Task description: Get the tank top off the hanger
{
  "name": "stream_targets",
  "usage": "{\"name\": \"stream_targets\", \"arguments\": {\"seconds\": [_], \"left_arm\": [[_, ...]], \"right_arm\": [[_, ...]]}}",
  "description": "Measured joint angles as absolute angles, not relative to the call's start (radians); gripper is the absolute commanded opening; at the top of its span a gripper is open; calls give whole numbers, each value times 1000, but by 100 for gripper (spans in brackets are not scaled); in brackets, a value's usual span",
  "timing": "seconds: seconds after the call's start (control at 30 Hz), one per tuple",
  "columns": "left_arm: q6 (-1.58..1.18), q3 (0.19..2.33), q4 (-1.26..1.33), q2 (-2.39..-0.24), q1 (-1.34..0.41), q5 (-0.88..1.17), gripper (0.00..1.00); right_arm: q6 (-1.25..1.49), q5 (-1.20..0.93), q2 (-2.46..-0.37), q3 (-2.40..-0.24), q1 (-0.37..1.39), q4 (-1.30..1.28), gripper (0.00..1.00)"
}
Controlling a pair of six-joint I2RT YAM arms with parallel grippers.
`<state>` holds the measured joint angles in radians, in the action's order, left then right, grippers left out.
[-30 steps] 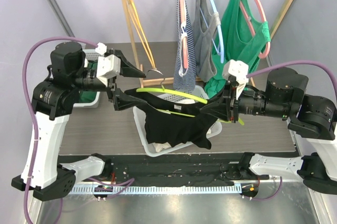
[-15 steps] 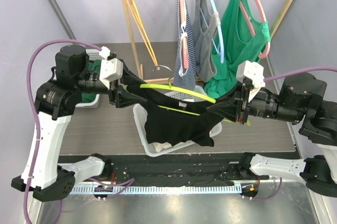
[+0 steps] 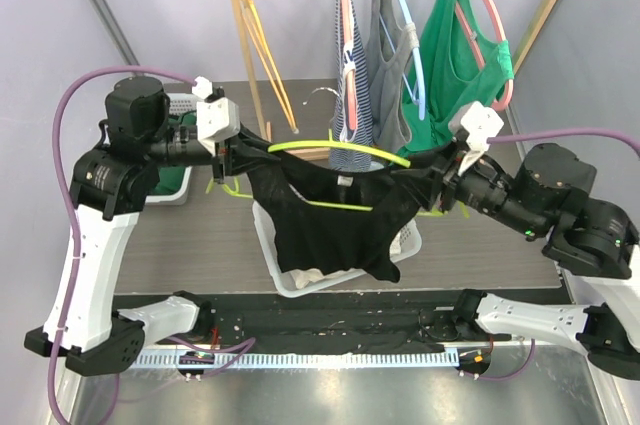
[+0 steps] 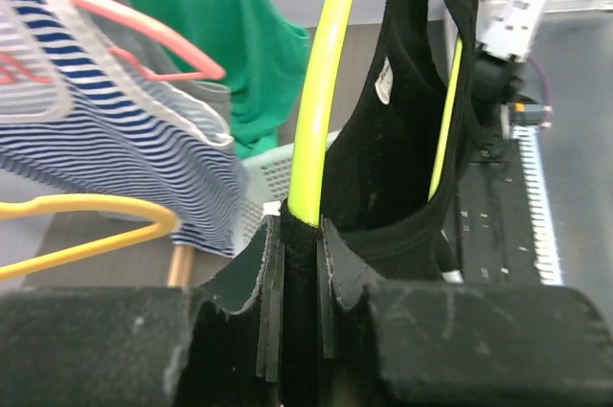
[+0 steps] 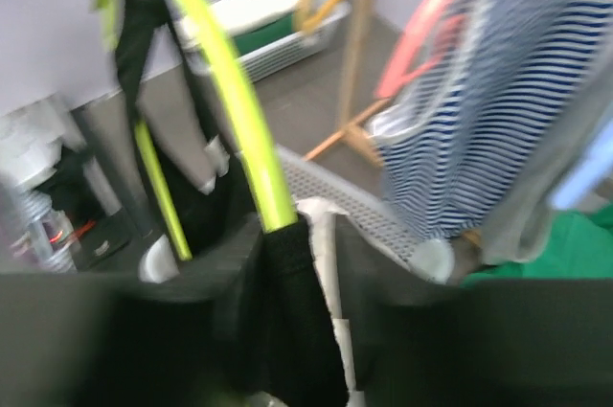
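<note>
1. Black tank top [image 3: 330, 220] hangs in mid-air on the lime hanger [image 3: 345, 148]. It is stretched between both arms above the white basket [image 3: 262, 235], in front of the clothes rack [image 3: 245, 5].
2. Left gripper [image 4: 299, 263]: jaws pinched narrow on the strap-covered end of the hanger.
3. Right gripper [image 5: 287, 254]: black strap and hanger tip sit between its jaws. The view is blurred — but the jaws are opening, not clamped.
4. Progress, my read: hanger is off the rack, but both straps sit on its shoulders — the stripping itself is left to do.
</note>
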<state>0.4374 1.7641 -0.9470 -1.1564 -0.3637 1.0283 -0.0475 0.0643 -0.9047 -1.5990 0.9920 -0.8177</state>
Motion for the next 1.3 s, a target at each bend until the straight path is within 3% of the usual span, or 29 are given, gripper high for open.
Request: {"name": "stream_targets", "arguments": {"seconds": [0.13, 0.17, 0.23, 0.63, 1.0, 1.3], "left_arm": [[451, 1765, -902, -1171, -366, 967, 0], [461, 1766, -896, -1175, -369, 951, 0], [492, 1769, -884, -1181, -379, 921, 0], [724, 1770, -785, -1182, -428, 677, 0], [518, 1761, -643, -1141, -430, 570, 0], [449, 1740, -649, -1073, -430, 604, 0]], "right_arm": [[-39, 239, -915, -1559, 991, -730, 81], [-38, 270, -916, -1553, 991, -715, 92], [-32, 314, -920, -1544, 991, -695, 99], [59, 426, -720, -1442, 991, -576, 100], [210, 321, -640, -1219, 991, -415, 85], [222, 308, -720, -1225, 991, -293, 80]]}}
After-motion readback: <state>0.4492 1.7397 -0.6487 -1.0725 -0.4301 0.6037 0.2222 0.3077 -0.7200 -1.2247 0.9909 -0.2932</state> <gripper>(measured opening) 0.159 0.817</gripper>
